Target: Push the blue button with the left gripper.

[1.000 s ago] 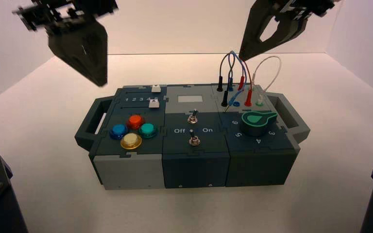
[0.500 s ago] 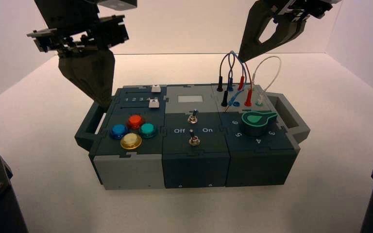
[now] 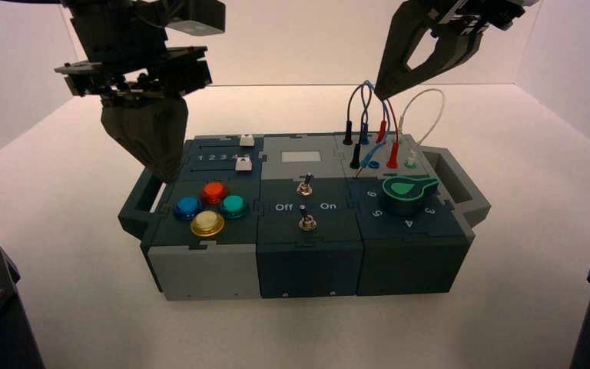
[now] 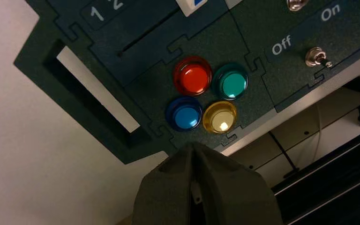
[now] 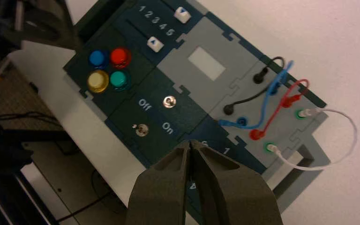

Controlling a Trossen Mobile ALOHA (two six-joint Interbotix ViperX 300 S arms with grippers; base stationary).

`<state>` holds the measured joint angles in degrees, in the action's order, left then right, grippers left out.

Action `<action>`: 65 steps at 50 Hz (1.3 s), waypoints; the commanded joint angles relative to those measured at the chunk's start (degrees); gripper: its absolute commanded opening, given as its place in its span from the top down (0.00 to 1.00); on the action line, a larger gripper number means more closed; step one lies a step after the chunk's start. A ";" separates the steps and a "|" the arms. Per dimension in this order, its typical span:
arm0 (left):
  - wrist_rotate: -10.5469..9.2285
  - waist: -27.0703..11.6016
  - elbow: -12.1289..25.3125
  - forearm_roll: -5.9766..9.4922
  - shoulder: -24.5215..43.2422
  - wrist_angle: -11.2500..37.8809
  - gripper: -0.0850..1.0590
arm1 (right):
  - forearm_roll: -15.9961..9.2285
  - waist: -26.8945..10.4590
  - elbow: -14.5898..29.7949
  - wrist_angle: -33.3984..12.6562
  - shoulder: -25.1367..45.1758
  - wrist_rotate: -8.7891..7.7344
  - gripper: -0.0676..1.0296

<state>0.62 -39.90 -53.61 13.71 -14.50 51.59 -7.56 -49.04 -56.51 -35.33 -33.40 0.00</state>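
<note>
Left gripper (image 3: pixel 167 177) clenched near blue button (image 3: pixel 188 207); pale tabletop (image 3: pixel 77 269) below, walls (image 3: pixel 292 46) beyond; four buttons (image 3: pixel 213 191), two sliders (image 3: pixel 243 164), two toggle switches (image 3: pixel 306 221); right gripper (image 3: pixel 383 94) clenched, rightward.

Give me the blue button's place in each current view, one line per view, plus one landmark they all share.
High view: the blue button is left of centre, the leftmost of four buttons.
Left wrist view: near the picture's middle, just beyond the left gripper's tip.
Right wrist view: in the upper left part of the picture.
Shared landmark: the red button, right next to it.
</note>
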 commanded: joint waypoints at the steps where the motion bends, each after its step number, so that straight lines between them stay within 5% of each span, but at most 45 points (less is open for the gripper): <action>1: -0.09 -0.35 1.14 0.09 0.44 -0.26 0.95 | -0.26 -0.53 1.58 0.44 0.09 -0.18 0.96; 65: 1.05 -1.32 1.41 -0.97 8.09 -3.43 0.95 | 0.35 -0.53 1.05 1.32 -2.29 -0.26 0.96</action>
<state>1.67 -41.13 -52.65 13.10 -5.45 48.25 -7.38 -49.22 -56.51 -34.89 -34.54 -0.09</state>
